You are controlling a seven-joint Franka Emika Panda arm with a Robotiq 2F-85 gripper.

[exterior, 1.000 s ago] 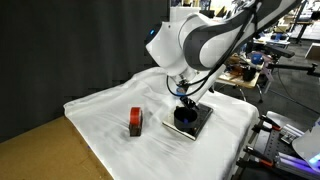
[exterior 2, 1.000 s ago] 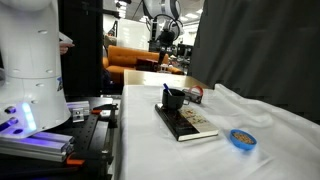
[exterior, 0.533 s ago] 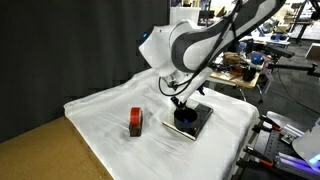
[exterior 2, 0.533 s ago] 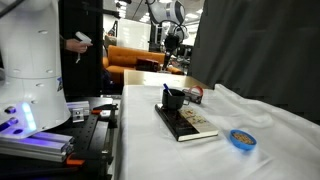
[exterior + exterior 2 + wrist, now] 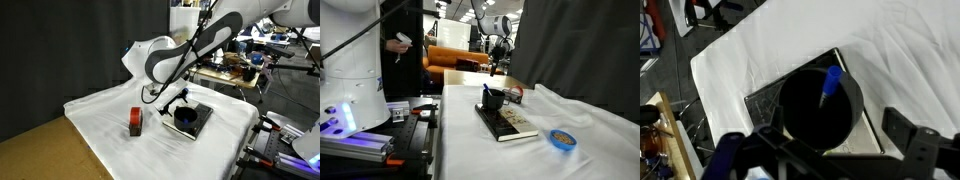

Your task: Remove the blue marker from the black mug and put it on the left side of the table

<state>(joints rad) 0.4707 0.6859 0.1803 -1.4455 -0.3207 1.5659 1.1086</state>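
The black mug (image 5: 820,108) fills the middle of the wrist view, standing on a flat black slab (image 5: 865,125). The blue marker (image 5: 829,86) leans inside it against the far rim. My gripper (image 5: 820,150) hangs open above the mug, one finger (image 5: 915,140) on each side and nothing between them. In both exterior views the mug (image 5: 185,115) (image 5: 494,99) sits on the slab on the table (image 5: 100,125), with the gripper (image 5: 172,100) just above it. The marker is small but can be made out in the second one.
A red-brown block (image 5: 135,122) stands on the cloth beside the slab (image 5: 193,123). A small round blue bowl (image 5: 561,138) lies near the cloth's front. A brown wooden corner (image 5: 40,155) shows at one side. Equipment racks (image 5: 380,125) stand beyond the table's edge.
The arm's upper links have swung across and lower toward the block side. The gripper has stayed open over the mug. The marker and mug have not moved.
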